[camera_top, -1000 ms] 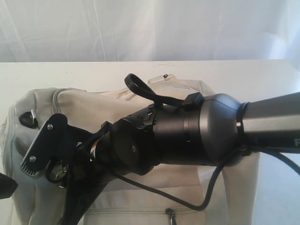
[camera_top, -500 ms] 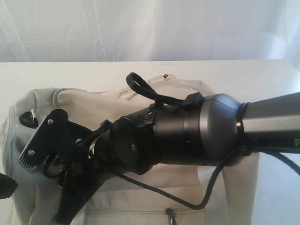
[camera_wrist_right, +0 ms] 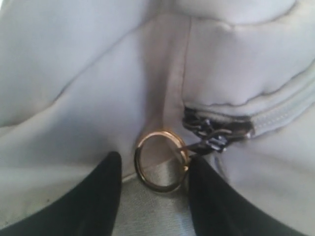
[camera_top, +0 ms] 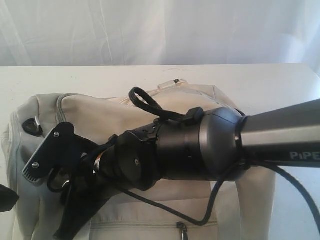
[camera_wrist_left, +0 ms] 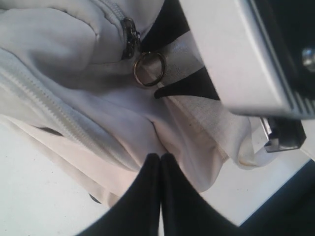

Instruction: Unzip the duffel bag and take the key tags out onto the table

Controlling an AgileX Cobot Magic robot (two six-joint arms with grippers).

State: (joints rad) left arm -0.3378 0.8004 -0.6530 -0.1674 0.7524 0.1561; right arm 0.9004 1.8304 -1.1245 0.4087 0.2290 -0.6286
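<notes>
Duffel bag [camera_top: 90, 107] lies on table [camera_top: 75, 77], key tags unseen | right gripper [camera_wrist_right: 152, 164] wide, straddling zipper ring [camera_wrist_right: 160, 133] | left gripper [camera_wrist_left: 160, 158] shut by fabric | we risk closing off-centre: ring slips, bag won't open.

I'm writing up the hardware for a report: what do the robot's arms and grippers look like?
The right arm has bulbous black joint housings, a silver-grey tube lettered "PiPE" in white, and black cables. The left gripper and right gripper have black tapered fingers.
</notes>
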